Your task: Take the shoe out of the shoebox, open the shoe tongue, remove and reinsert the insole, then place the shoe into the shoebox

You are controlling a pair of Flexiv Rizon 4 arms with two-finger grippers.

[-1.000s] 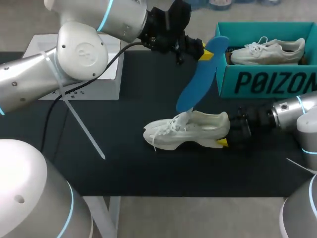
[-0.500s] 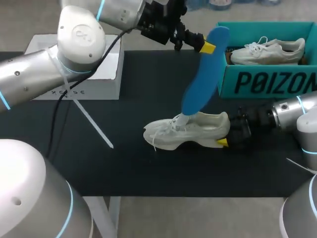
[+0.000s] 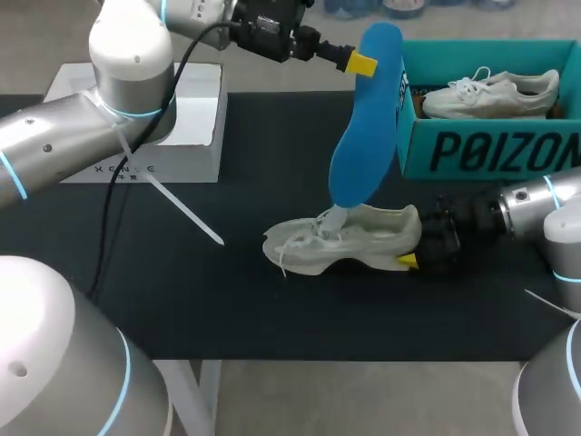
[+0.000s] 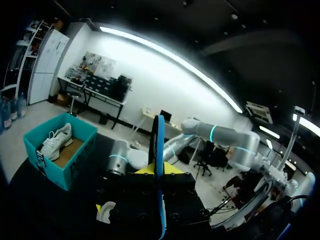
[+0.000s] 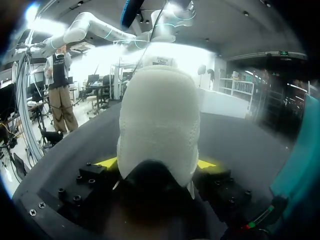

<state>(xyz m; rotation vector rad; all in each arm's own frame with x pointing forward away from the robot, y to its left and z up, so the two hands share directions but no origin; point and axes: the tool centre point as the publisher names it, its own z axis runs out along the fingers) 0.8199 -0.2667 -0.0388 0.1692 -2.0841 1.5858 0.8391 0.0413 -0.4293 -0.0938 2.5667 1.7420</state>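
Observation:
A white shoe [image 3: 340,239] stands on its sole on the black table [image 3: 236,300], toe to the left. My right gripper [image 3: 413,257] is shut on its heel; in the right wrist view the heel [image 5: 157,125] fills the gap between the yellow tips of that gripper [image 5: 156,165]. Held high by my left gripper [image 3: 361,64], which is shut on its top end, a blue insole [image 3: 366,123] stands nearly upright with its lower tip at the shoe's opening. The left wrist view shows the insole [image 4: 159,150] edge-on between the fingers. Behind stands the teal shoebox [image 3: 490,150] with a second white shoe [image 3: 490,91] inside.
A white box [image 3: 136,127] sits at the back left of the table, under my left arm. A thin white strap [image 3: 182,211] hangs from that arm over the table. The shoebox [image 4: 65,157] stands just behind and to the right of the held shoe.
My left gripper has risen and drawn back to the left with the insole, which now stands more upright. The shoe and my right gripper have stayed put.

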